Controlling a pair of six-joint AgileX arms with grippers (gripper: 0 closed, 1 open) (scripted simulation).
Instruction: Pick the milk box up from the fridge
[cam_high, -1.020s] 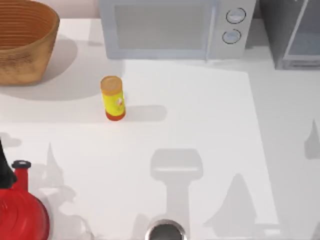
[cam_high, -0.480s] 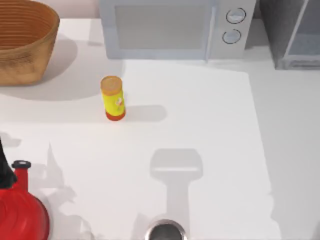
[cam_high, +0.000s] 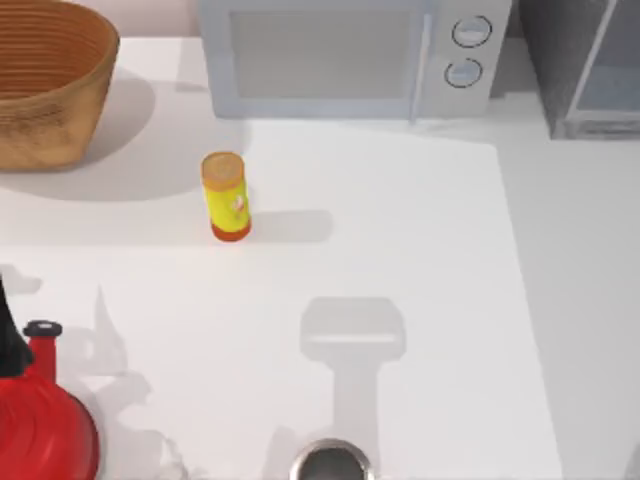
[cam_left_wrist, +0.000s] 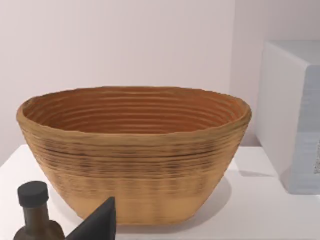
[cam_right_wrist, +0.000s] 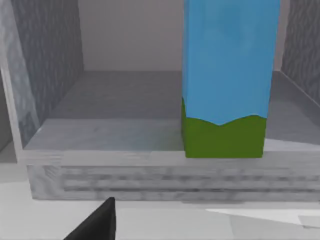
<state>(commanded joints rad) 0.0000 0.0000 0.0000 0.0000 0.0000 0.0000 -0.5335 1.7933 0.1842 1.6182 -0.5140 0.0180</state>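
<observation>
Before open fridge (cam_right_wrist: 45, 145), right pincer (cam_right_wrist: 95, 222) faces upright milk box (cam_right_wrist: 227, 75) (finger state: cannot tell).

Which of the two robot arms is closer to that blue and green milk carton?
The right. Its wrist camera faces the milk box standing upright inside the fridge; the left looks at the basket across the table.

A: Right wrist view, the milk box (cam_right_wrist: 227, 80) runs off the top edge, so its top is out of sight.
B: And the fridge (cam_high: 580, 65) up in the top view's far right corner is clipped by the frame.
A: One dark fingertip (cam_right_wrist: 95, 222) of the right gripper, the rest cut off below.
B: Left side, the red kettle (cam_high: 40, 420) and basket (cam_high: 50, 80) are both sliced by the edge.
A: The dark bottle (cam_left_wrist: 35, 212) too, neck and cap, nothing lower.
</observation>
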